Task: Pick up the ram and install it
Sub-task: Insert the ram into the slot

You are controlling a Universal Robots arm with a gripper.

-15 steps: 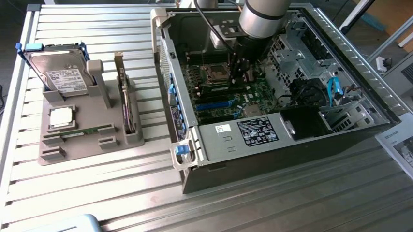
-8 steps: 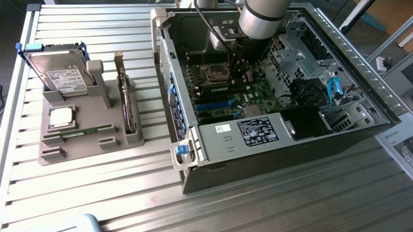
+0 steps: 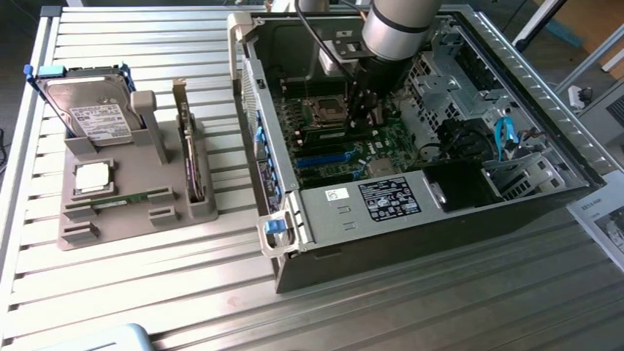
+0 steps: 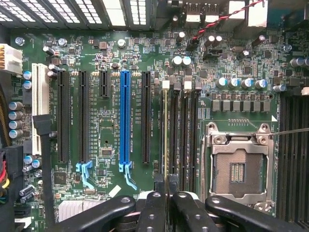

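The black two-fingered pincer [image 4: 166,194] hangs inside the open black-and-silver computer case [image 3: 322,219], which lies on its side on the ribbed metal desk [image 3: 146,285]. It sits low over the green motherboard [image 4: 111,130].

In the wrist view its jaws are drawn close together on a thin edge. This looks to be the ram [image 4: 166,135], a long narrow green circuit-board stick seen edge-on, though so little of it shows that the hold is a judgement.

The stick reaches forward from between the jaws, so it lies directly under the pincer rather than off to a side. Its long axis runs parallel to the row of black memory slots [image 4: 186,140]. It sits over the slot at the end of that row, next to the long black expansion slot [image 4: 145,121] and away from the silver square processor socket [image 4: 236,169]. The line-up along the slot appears close. How deep the stick sits in it cannot be told.
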